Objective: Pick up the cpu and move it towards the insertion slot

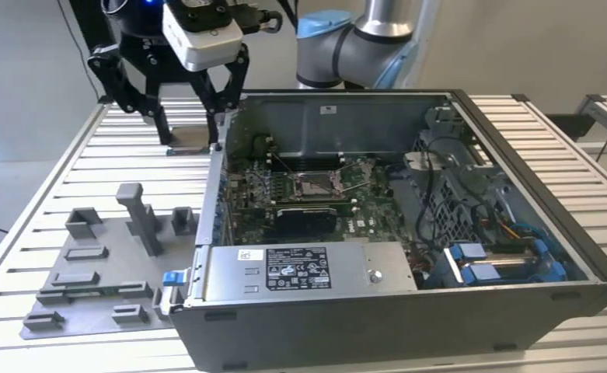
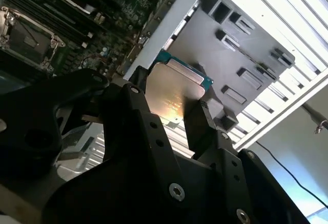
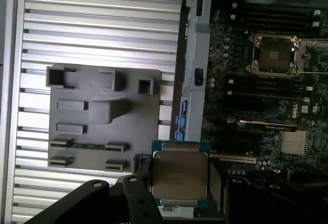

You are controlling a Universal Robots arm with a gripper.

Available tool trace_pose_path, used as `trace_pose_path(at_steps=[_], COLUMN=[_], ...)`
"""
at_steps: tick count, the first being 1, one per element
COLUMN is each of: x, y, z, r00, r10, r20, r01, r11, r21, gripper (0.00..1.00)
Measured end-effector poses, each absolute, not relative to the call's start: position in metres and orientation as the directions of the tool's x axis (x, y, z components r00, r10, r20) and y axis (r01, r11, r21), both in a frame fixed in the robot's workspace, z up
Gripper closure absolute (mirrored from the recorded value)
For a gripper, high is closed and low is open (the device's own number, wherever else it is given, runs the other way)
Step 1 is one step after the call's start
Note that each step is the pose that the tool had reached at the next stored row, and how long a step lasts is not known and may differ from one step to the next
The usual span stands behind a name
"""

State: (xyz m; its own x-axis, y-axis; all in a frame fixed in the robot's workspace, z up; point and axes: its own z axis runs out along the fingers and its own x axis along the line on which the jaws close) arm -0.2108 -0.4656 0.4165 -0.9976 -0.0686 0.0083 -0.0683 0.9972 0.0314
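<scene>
- gripper (image 2: 173, 100) jaws clamp the cpu (image 2: 180, 80) by its edges, just outside the case wall (image 1: 220, 183).
- i fear it clips that wall, or slips, before reaching the insertion slot (image 1: 314, 184).

gripper (image 1: 191, 134) hangs from the wrist pointing straight down. Black fingers (image 2: 201, 126) are clamped on opposite edges of the cpu (image 3: 179, 175), chip held flat between them. Arm (image 1: 357, 43) joint sits to the exterior view's right of the gripper.
</scene>
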Motion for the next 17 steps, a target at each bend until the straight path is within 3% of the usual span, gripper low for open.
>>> trace_pose_path(at_steps=[17], x=[-0.149], y=[-0.466], z=[0.417], r00=[-0.998], r10=[-0.069], r20=[0.008], r01=[-0.068], r11=[0.997], r21=[0.031], gripper=[1.0])
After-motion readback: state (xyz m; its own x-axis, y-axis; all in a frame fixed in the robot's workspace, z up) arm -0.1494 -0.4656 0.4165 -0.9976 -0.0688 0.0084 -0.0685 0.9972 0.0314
